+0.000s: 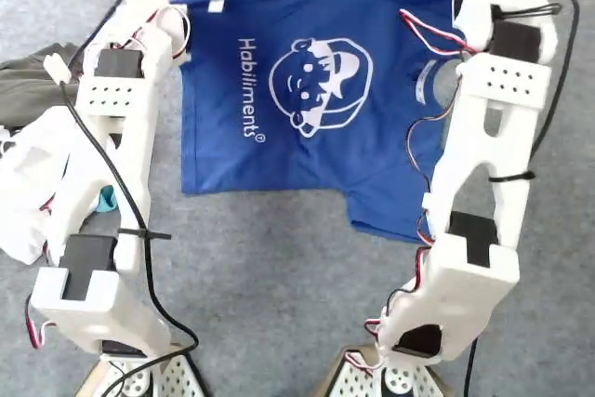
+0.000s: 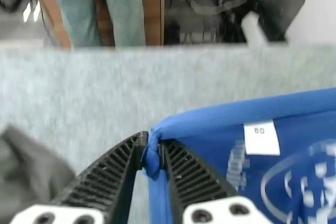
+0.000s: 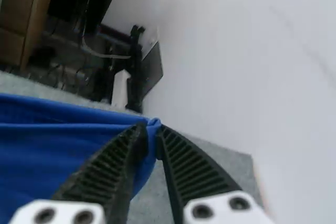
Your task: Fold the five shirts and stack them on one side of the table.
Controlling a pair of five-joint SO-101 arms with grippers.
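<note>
Left wrist view: left gripper (image 2: 152, 153) pressed tight on a bunched corner of the blue cotton T-shirt w/ white cartoon-face print (image 2: 252, 182); just a small wad of cloth betw. the ribbed black fingers (image 2: 113, 166).
Right wrist view: right gripper (image 3: 149, 135) pinching the shirt's opposite edge, w/ a thin fold caught at the very tips.
High view: shirt spans betw. both arms at the far side of the grey felt table cover (image 1: 279, 304), print up. One sleeve (image 1: 386, 216) trails toward the right arm's base. Can't tell how much cloth rests on the felt.
Dark grey crumpled garment (image 1: 28, 81): heap just beside the left arm, apart from the blue shirt.
Stage: judged early; this shirt not yet folded.
Risk 1: right grip looks shallow, so a hard pull apart or quick swing prob. frees the edge and the shirt drops skewed.
Risk 2: uneven travel of the 2 arms could sag or twist the held edge, so the fold lands crooked.
Risk 3: trailing sleeve may tuck under or catch the red-white wires (image 1: 432, 30) on the right arm, giving a lumpy fold.
Risk 4: a wide left-arm sweep could drag the grey heap into the work area.
</note>
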